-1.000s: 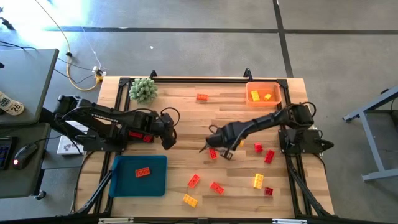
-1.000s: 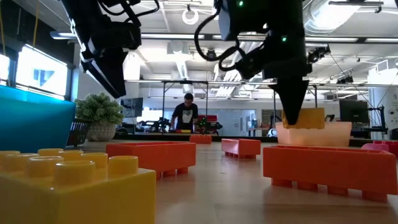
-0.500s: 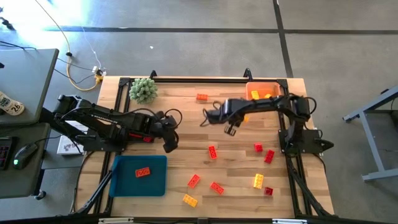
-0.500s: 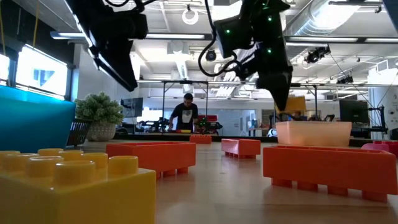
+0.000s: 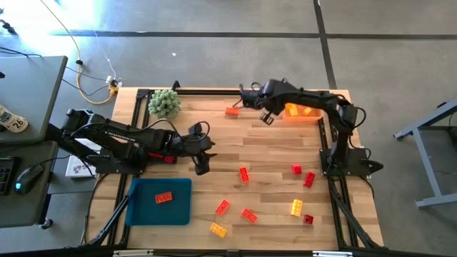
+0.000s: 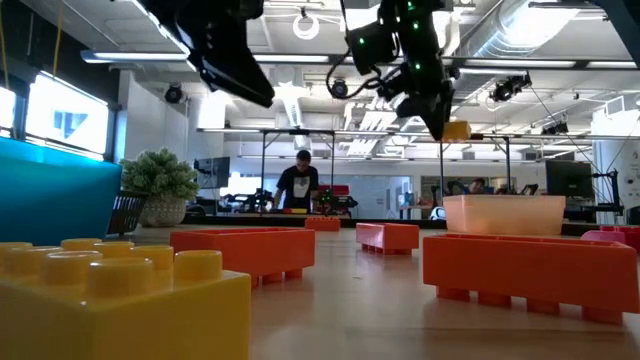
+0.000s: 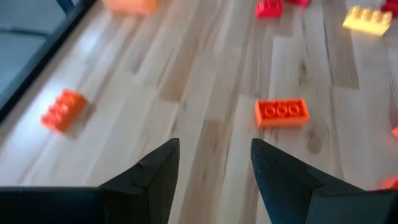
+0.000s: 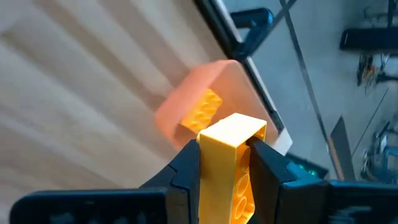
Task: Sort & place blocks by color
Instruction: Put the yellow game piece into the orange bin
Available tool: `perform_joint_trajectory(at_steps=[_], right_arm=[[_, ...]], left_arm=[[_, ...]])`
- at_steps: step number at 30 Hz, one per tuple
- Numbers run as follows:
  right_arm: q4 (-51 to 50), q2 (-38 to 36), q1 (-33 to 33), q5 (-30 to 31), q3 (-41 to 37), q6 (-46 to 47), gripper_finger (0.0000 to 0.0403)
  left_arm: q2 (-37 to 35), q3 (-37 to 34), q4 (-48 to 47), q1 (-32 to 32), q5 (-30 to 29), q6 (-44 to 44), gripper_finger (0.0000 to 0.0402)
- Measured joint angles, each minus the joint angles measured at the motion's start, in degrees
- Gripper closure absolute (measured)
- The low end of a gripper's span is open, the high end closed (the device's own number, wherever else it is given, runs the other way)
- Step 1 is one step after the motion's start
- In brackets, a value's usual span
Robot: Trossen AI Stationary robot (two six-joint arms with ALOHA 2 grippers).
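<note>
My right gripper (image 5: 265, 116) hangs high over the table's far side, just left of the orange bin (image 5: 315, 117), shut on a yellow block (image 8: 231, 155). The low view shows that block (image 6: 455, 130) at its fingertips. The bin holds yellow blocks (image 8: 202, 111). My left gripper (image 5: 201, 158) is open over bare wood left of centre, with nothing between its fingers (image 7: 163, 163). Red and yellow blocks lie flat on the near right of the table, among them a red one (image 5: 244, 174) and a yellow one (image 5: 296, 208). My right gripper pinches the yellow block by two opposite side faces (image 8: 214, 158) between its two fingers. The fingers slant downward. One end of the block (image 8: 235, 130) sticks out past the fingertips. The block is lifted well clear of the table.
A blue tray (image 5: 146, 208) at the near left holds one red block (image 5: 164, 197). A green spiky plant ball (image 5: 164, 103) sits at the far left corner. An orange-red block (image 5: 232, 111) lies near the far edge. A person stands in the room beyond the table (image 6: 298, 185).
My right gripper has risen from the middle of the table and swung toward the far edge, up to the orange bin, carrying the yellow block and staying shut. My left gripper has tipped its fingers upward and rolled a little while staying open.
</note>
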Motion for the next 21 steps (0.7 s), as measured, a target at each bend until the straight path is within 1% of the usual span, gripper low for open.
perform_joint_trajectory(at_steps=[3, 7, 9, 12, 18, 21], right_arm=[[0.0, 0.0, -4.3, -0.5, -0.6, -2.1, 0.0327], [1.1, 0.0, -10.5, -4.0, -3.3, -4.9, 0.0327], [1.7, 0.0, -13.7, -4.5, -4.9, -6.5, 0.0327], [4.4, 0.0, -17.8, -5.1, -7.4, -9.8, 0.0327], [11.6, 0.1, -23.9, -12.2, -11.9, -16.7, 0.0327], [12.8, 0.1, -25.6, -13.4, -13.0, -17.2, 0.0327]], left_arm=[[0.0, 0.0, 3.1, 1.6, 0.0, 2.7, 0.0216], [0.0, 0.0, 6.9, 4.5, 0.0, 5.4, 0.0216], [0.0, 0.0, 8.2, 6.3, 0.1, 6.7, 0.0216], [0.0, 0.0, 9.7, 9.2, 1.7, 8.2, 0.0216], [0.0, 0.0, 13.3, 15.5, 6.0, 10.3, 0.0216], [0.0, 0.0, 14.5, 18.3, 7.2, 11.9, 0.0216]])
